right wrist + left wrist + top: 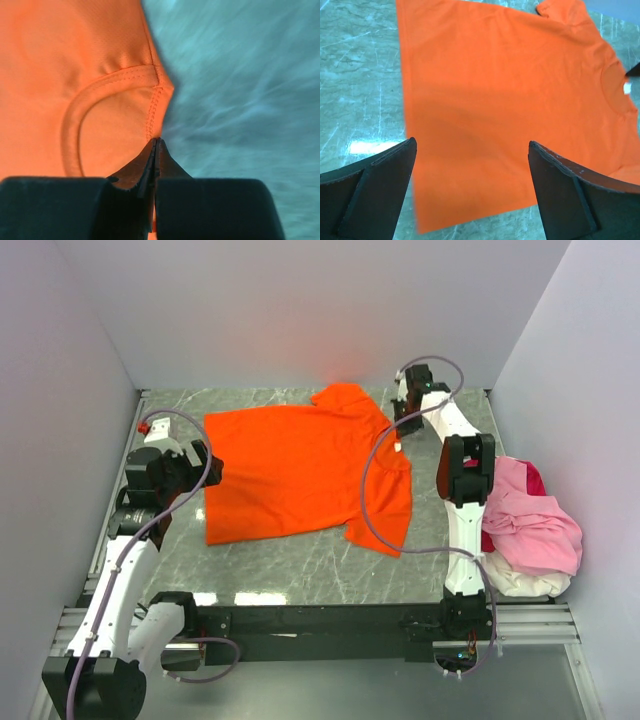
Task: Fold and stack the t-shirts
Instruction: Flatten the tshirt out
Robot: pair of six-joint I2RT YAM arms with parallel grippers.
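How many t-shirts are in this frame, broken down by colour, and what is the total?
orange t-shirt: 1
light pink t-shirt: 1
magenta-red t-shirt: 1
white t-shirt: 1
Total: 4
The last three are bunched together at the right edge, so each colour is counted as one shirt.

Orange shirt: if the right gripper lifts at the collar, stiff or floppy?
Likely floppy: the orange t-shirt lies flat with soft wrinkles, so it should drape from the right gripper. Probably light, given the thin knit at the collar seam. Pushing would likely bunch it, like the creased far sleeve.
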